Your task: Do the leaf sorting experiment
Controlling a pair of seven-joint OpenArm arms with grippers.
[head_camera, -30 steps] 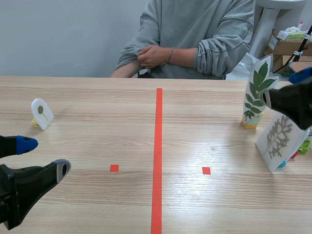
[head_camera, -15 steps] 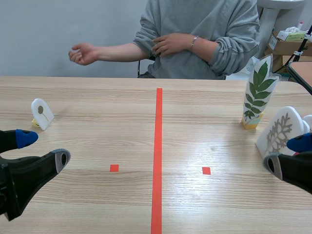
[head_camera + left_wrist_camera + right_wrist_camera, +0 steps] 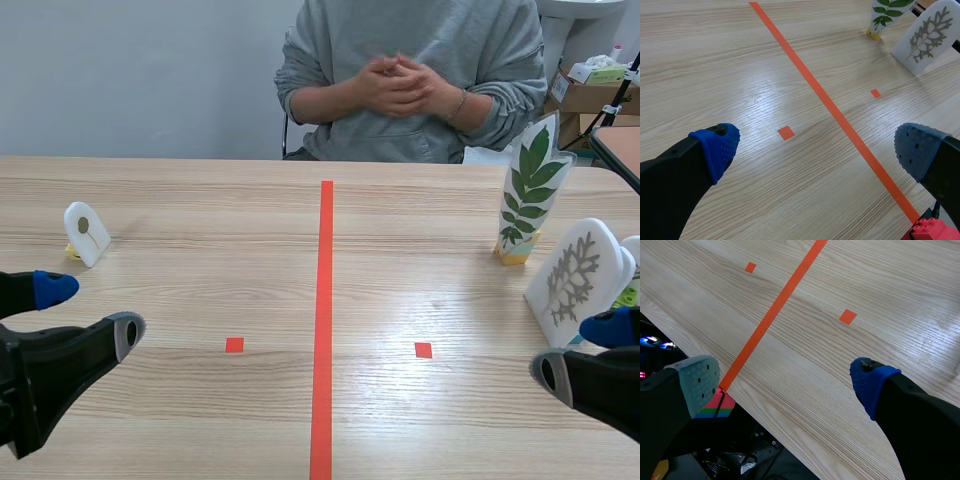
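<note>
Several leaf cards stand on the wooden table. A small white card with a little round leaf (image 3: 86, 233) is at the far left. A tall card with a green compound leaf (image 3: 527, 185) (image 3: 886, 9) stands far right, and a white card with a pale skeleton leaf (image 3: 575, 281) (image 3: 927, 35) leans just nearer. My left gripper (image 3: 88, 312) (image 3: 815, 150) hovers open low at the left, nothing between its fingers. My right gripper (image 3: 580, 348) (image 3: 785, 382) is open at the lower right, just in front of the skeleton leaf card, holding nothing.
A red tape line (image 3: 324, 320) splits the table, with a small red square (image 3: 234, 345) (image 3: 423, 350) on each side. A person sits across with clasped hands (image 3: 400, 85). The table's near edge (image 3: 790, 420) lies under my right gripper, with coloured blocks (image 3: 717, 407) below.
My right arm dropped from beside the tall green leaf card to the lower right. The person swung an arm out, then clasped both hands. My left gripper barely moved.
</note>
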